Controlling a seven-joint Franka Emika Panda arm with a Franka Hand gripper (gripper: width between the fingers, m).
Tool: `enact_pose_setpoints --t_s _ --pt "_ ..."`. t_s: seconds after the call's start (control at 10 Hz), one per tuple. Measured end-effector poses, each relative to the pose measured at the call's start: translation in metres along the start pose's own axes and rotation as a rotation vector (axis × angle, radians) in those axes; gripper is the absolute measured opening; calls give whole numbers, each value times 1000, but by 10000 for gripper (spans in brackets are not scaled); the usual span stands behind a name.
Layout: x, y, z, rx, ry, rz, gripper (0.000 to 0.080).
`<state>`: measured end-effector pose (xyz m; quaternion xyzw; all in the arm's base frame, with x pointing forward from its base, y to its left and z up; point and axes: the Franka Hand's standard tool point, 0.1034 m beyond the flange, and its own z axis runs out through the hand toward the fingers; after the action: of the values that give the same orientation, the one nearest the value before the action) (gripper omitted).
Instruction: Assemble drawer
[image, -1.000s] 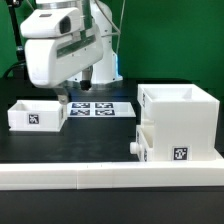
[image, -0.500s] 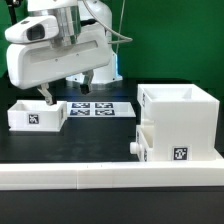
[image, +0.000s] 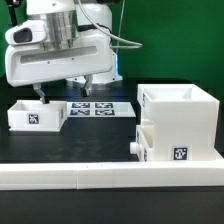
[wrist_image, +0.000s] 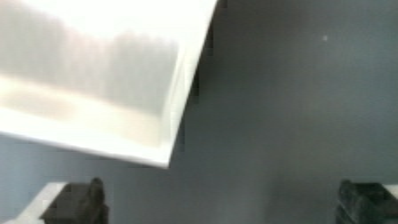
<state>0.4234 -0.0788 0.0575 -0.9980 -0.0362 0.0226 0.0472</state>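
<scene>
The white cube-like housing stands at the exterior view's right. One knobbed tray sits partly in its lower slot, knob pointing to the exterior view's left. The second tray lies loose on the black table at the left, tag facing front. My gripper hangs just above and behind this tray, open and empty. In the wrist view a corner of the white tray fills the upper part. My gripper is wide open, both dark fingertips apart.
The marker board lies flat on the table between the loose tray and the housing. A long white border rail runs along the front edge. A green wall stands behind the arm.
The hand has moved slightly toward the exterior view's left, staying close to the loose tray. It stays open. The trays and housing have not moved.
</scene>
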Motion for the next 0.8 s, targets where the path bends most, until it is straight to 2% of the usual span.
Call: enact_pose_setpoints --t_s 0.2,0.3,0.8 --pt "-19 3 10 -8 -1 108 649" --pt "-22 3 13 -3 0 154 649" --pt "-22 2 14 -3 -1 145 649"
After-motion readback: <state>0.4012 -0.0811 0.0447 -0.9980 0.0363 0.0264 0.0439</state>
